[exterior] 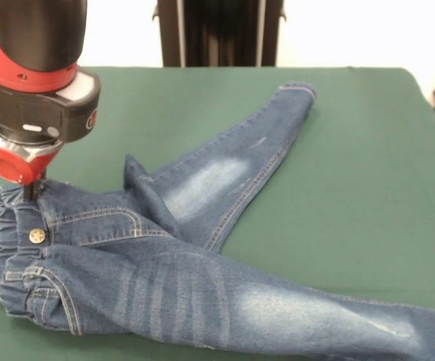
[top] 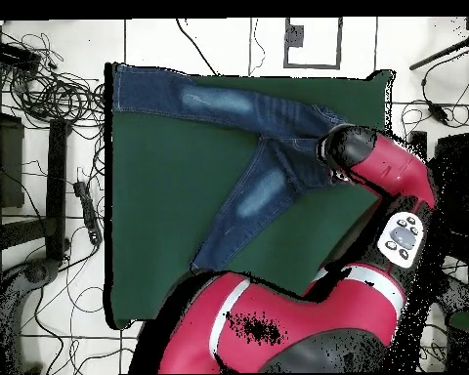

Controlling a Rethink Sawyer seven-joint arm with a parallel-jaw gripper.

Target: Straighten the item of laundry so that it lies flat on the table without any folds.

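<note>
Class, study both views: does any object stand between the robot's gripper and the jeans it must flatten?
Nothing visible does. The gripper is already down at the waistband of the jeans, and only the jeans lie on the green table.

Faded denim jeans [exterior: 202, 263] on matt green felt table [exterior: 367, 150].

Bright, even light; perhaps slight softness.

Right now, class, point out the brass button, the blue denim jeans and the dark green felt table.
brass button [exterior: 37, 236], front view, its face.
blue denim jeans [exterior: 202, 184], front view, faded thigh patch.
dark green felt table [top: 170, 186], overhead view, bare cloth.
</note>
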